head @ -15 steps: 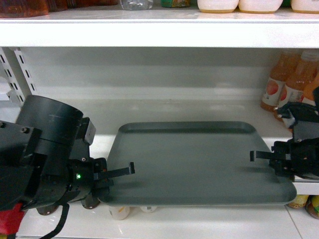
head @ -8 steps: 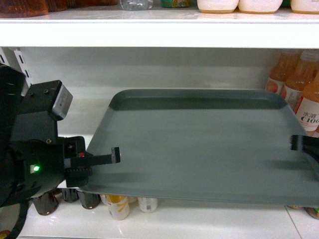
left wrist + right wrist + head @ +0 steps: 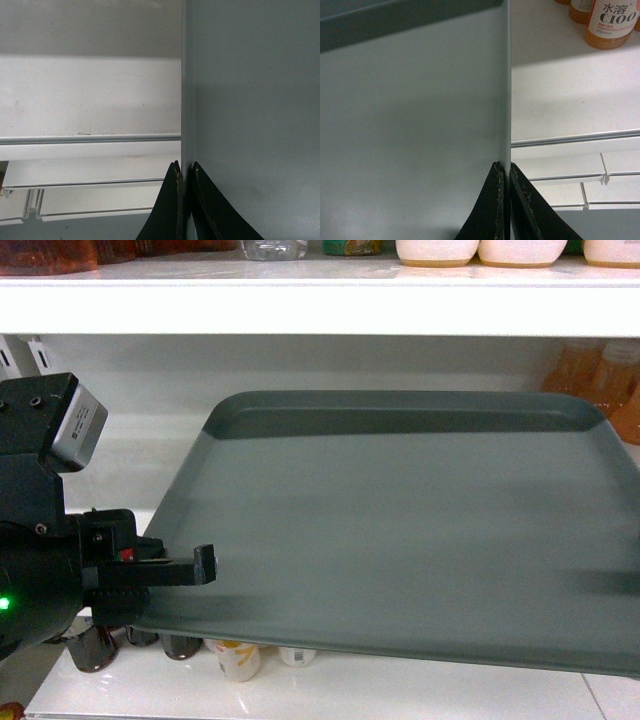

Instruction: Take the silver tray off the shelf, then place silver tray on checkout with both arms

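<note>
The silver tray (image 3: 400,520) fills most of the head view, held level in front of the white shelf (image 3: 150,455), with its near edge out past the shelf's front. My left gripper (image 3: 200,568) is shut on the tray's left rim. In the left wrist view its black fingers (image 3: 175,200) pinch the thin edge of the tray (image 3: 250,100), with the shelf (image 3: 90,100) beyond. My right gripper (image 3: 504,167) is shut on the right rim of the tray (image 3: 410,110) and is outside the head view. The checkout is out of view.
An upper shelf board (image 3: 300,310) carrying jars and bottles runs just above the tray. Orange drink bottles (image 3: 600,370) stand behind the tray's far right corner; several show in the right wrist view. Small bottles (image 3: 240,658) stand on the lower shelf under the tray.
The tray has come out from the shelf toward the camera and now looks much larger. My left arm has shifted left with it. The right gripper has left the head view.
</note>
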Motion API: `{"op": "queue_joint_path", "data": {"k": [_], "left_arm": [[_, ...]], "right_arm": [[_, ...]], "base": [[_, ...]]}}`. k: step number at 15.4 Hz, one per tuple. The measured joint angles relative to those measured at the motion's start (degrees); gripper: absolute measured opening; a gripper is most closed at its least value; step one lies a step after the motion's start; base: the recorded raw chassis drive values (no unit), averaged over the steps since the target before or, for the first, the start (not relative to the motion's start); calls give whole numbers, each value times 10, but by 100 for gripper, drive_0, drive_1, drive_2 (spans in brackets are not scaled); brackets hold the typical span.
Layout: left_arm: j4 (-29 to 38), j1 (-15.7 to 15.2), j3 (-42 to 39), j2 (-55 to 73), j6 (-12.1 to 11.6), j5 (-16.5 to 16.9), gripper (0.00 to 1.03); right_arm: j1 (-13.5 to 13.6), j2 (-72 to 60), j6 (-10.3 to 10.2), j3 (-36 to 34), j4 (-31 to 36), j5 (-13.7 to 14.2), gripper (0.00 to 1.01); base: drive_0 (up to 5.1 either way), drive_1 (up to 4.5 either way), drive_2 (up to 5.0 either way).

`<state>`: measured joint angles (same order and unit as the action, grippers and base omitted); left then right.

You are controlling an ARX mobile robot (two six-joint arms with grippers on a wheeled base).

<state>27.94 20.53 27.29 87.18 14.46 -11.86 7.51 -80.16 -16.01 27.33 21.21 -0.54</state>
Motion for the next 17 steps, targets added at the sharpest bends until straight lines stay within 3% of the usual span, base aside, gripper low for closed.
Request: {"op": "queue_joint_path", "data": {"k": [10, 17], "left_arm": [[2, 0, 0, 0, -4, -2, 2], [2, 0, 0, 0, -5, -4, 2]], "right_arm": [[0, 0, -1, 0, 2, -1, 2], [0, 0, -1, 0, 2, -1, 2]], "base": [[0, 0, 0], [-1, -429, 426]]}}
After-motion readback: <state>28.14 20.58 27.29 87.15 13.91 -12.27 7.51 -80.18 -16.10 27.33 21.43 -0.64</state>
